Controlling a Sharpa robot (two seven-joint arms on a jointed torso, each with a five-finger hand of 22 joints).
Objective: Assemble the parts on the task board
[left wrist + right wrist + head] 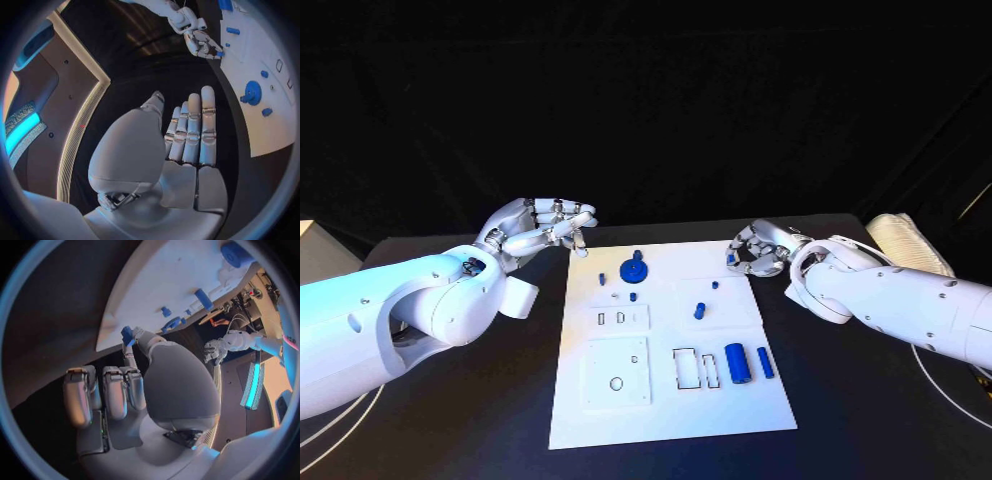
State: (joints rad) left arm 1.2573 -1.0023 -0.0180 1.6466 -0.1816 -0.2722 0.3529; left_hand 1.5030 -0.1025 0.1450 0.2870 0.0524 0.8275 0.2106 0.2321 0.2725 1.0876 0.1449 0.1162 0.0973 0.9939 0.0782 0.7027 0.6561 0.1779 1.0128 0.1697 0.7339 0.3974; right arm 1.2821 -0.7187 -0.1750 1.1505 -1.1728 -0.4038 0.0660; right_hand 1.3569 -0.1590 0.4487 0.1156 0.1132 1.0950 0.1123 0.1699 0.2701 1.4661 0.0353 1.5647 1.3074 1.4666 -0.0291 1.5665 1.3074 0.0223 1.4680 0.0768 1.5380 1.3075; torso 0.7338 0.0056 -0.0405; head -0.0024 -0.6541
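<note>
Left hand (542,228) part open, fingers together, holding nothing, just off the white board's (733,410) far-left corner — right hand (764,250) pinching a small blue part (127,335) at the far-right edge.

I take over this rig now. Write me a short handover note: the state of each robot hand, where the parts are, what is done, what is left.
Left robot hand: holds nothing, fingers part open, over the black table by the far left corner of the white board.
Right robot hand: at the board's far right edge, pinching a small blue part.
On the board: a round blue piece near the far edge, a blue peg mid-board, and a thick blue cylinder lying beside an empty rectangular slot.
Done: one part picked up.
Left: seat it, then probably the loose parts.
</note>
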